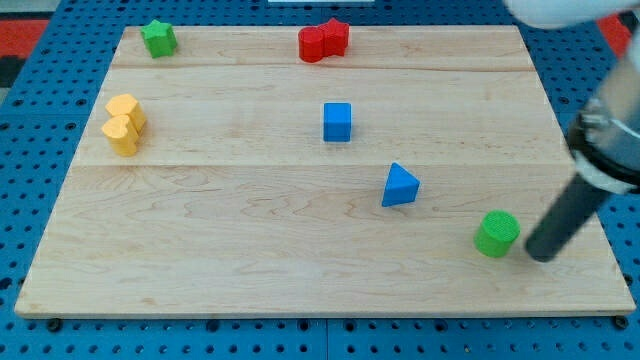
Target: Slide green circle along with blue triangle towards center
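The green circle [497,233] lies on the wooden board [250,250] at the view's lower right. The blue triangle [400,186] lies up and to the left of it, nearer the board's middle. My tip [541,254] is on the board just to the right of the green circle, slightly lower, with a small gap between them. The dark rod slants up to the view's right edge.
A blue cube [337,121] sits above the middle. Two red blocks [323,41] touch each other at the top. A green star [158,38] is at the top left. Two yellow blocks [124,124] sit together at the left. The board's right edge is close to my tip.
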`<state>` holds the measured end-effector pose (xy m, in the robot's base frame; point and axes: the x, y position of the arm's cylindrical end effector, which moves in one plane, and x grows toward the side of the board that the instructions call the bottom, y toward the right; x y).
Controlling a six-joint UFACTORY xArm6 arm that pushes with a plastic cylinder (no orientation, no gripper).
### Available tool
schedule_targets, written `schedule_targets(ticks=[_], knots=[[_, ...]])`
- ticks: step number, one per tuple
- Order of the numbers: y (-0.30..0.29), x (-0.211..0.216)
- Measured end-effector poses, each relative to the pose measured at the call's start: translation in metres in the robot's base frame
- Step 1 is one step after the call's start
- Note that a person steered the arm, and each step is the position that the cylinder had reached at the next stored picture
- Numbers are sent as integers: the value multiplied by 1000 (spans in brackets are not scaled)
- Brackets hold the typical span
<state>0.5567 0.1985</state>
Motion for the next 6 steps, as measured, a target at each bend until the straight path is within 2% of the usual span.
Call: schedule_targets(ticks=[1,3,6], knots=[[-42,-16],[-80,-61],[-192,-92]])
